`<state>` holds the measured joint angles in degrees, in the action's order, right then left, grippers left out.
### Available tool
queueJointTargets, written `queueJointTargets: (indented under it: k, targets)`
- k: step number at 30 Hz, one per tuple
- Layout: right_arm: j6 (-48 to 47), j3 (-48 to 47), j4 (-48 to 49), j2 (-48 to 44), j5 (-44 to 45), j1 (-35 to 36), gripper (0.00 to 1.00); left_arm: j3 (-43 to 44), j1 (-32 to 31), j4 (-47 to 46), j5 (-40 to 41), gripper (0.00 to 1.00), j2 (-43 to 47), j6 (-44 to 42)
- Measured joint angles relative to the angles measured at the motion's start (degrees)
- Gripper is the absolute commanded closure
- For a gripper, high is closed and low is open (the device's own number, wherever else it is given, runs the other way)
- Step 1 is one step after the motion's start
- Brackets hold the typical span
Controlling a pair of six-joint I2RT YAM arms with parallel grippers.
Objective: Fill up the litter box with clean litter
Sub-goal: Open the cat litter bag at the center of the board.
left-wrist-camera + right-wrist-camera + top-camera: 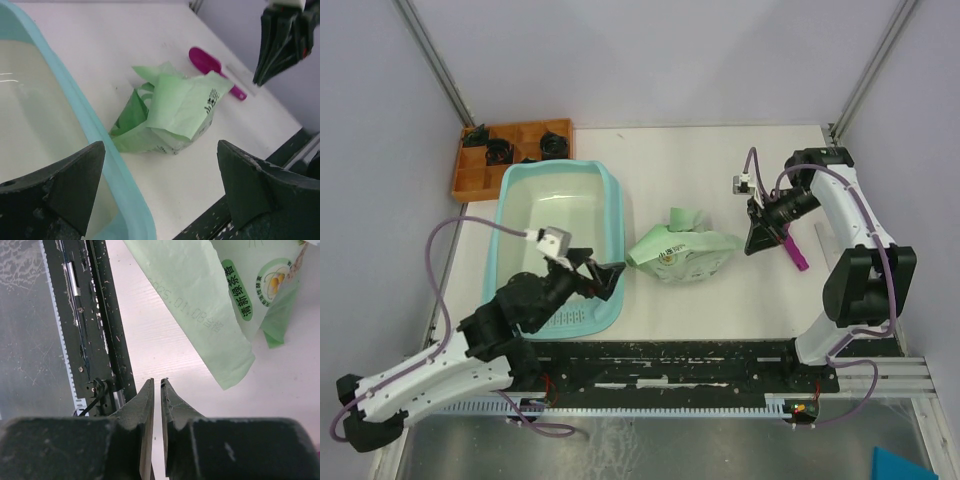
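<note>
Litter box sits at left of table, looks bare inside, no clean litter visible in it. Left gripper hangs over box's right rim w/ jaws spread wide, nothing in them. Pale green bag lies slumped just right of box, top folded over. Right gripper beyond bag, jaws nearly closed w/ thin slit, holding nothing; magenta scoop lies by it. Judgement: still pre-pour; next needs grabbing bag and tipping it over box.

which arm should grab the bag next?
Probably left. Its gripper is wide open at the litter box rim, with the bag in front of it. The right gripper is nearly shut, beside the scoop.
</note>
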<state>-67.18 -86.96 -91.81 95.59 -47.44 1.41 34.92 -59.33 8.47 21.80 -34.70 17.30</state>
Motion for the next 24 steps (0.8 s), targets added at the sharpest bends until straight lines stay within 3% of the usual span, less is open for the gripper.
queueJointTargets:
  k: [4,6,9,10,14,19,24]
  targets:
    - [0.5,0.0,0.0,-0.4,0.0,0.0,0.83,-2.4,1.1,-1.1,3.6,0.03,7.0,10.0]
    - [1.0,0.0,0.0,-0.4,0.0,0.0,0.84,-1.4,1.3,-0.8,4.7,0.03,4.4,13.9]
    - [1.7,0.0,0.0,-0.4,-0.1,0.0,0.84,2.3,1.9,1.1,4.5,0.14,-4.6,19.1]
    - [2.5,0.0,0.0,-0.4,-0.1,0.0,0.85,7.9,5.1,4.7,1.2,0.18,-14.6,25.2]
    - [3.9,0.6,1.5,-1.2,0.1,0.0,0.85,12.4,12.3,10.4,-5.6,0.18,-21.0,34.1]
    - [4.9,2.6,3.5,-3.3,0.9,0.0,0.85,12.3,14.0,11.9,-10.9,0.19,-19.5,41.2]
    - [5.7,2.7,4.7,-3.4,1.2,0.0,0.85,9.8,14.1,7.5,-16.7,0.25,-19.3,45.9]
